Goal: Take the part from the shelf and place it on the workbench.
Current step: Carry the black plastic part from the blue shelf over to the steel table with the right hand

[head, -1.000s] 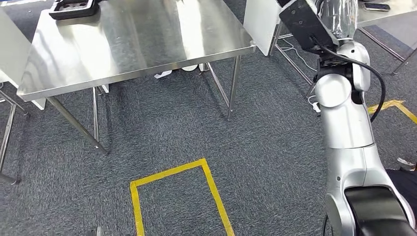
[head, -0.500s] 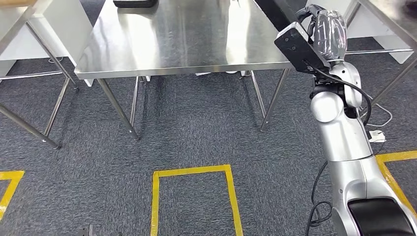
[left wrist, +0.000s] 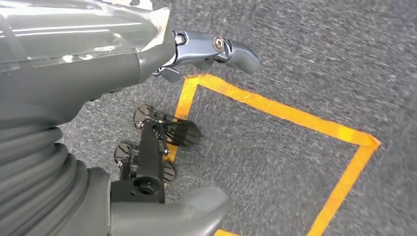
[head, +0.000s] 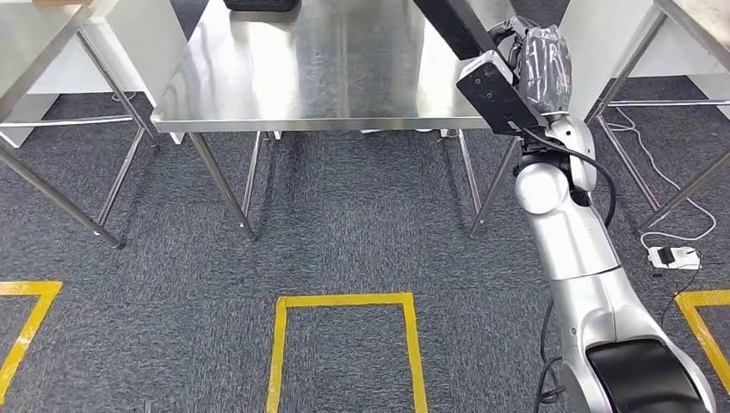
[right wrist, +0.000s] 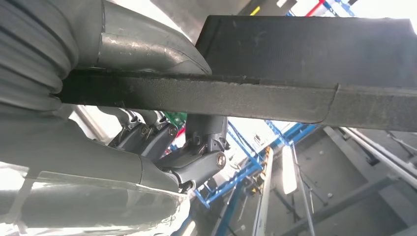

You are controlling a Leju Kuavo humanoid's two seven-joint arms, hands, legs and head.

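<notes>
Carrying the part, a dark flat panel gripped in my right hand, raised just beside the workbench edge. Left hand hangs empty, fingers apart. I'd step closer, level the panel, lower it onto bare steel before letting go.
</notes>
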